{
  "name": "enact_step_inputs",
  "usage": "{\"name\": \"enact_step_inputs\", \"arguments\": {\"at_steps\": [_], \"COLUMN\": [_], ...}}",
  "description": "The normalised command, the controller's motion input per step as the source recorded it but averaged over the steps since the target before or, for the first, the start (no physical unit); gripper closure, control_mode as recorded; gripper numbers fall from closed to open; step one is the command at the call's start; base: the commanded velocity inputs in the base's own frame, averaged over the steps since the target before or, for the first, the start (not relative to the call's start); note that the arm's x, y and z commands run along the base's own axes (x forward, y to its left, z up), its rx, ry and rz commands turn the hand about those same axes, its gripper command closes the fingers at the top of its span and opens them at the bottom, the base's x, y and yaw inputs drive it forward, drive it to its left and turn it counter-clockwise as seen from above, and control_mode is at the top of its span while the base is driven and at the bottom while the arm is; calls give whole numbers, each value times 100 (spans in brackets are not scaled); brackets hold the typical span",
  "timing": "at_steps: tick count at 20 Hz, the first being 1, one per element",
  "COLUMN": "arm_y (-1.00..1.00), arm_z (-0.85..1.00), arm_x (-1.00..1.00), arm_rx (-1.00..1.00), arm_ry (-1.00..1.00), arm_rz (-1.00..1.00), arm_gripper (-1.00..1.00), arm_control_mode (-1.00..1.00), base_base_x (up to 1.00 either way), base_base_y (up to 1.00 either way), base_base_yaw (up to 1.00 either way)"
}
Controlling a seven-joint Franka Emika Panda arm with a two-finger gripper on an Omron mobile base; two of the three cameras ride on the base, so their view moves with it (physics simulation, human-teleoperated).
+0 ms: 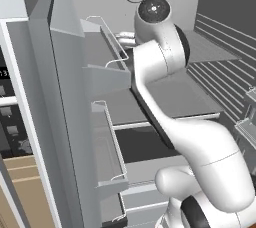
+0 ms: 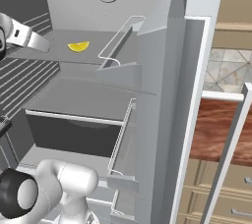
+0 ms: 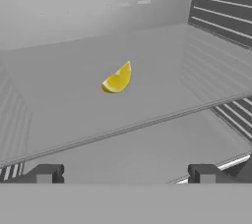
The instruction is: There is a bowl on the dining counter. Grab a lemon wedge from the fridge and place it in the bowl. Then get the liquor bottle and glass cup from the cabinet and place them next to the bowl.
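Note:
A yellow lemon wedge (image 3: pixel 118 78) lies on the upper grey shelf (image 3: pixel 64 105) inside the open fridge, peel side down, a little left of the shelf's middle. From the right base view the lemon wedge (image 2: pixel 78 46) sits about midway between the back wall and the shelf's front edge. My gripper (image 3: pixel 125 174) hovers in front of the shelf's front edge, short of the wedge and apart from it. Its fingertips (image 3: pixel 47 173) stand wide apart with nothing between them. My white hand (image 2: pixel 24 37) reaches into the fridge from the left at shelf height.
The fridge door (image 2: pixel 162 95) stands open to the right, carrying wire-railed door bins (image 2: pixel 120 41). Below the upper shelf are a second shelf (image 2: pixel 83 100) and a dark drawer (image 2: pixel 74 137). Ribbed side walls (image 3: pixel 221 12) flank the shelf. Wooden cabinets (image 2: pixel 231 183) stand beyond the door.

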Motion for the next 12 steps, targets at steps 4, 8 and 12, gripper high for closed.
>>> {"name": "enact_step_inputs", "arguments": {"at_steps": [4, 8, 12], "arm_y": [-6, -11, -18], "arm_z": [-21, -37, -29], "arm_x": [33, 28, 32], "arm_rx": [0, 0, 0], "arm_ry": [0, 0, 0], "arm_rz": [8, 7, 3], "arm_gripper": [-100, -100, -100], "arm_control_mode": [-100, -100, -100], "base_base_x": [0, 0, 0], "base_base_y": [0, 0, 0], "base_base_yaw": [0, 0, 0]}}
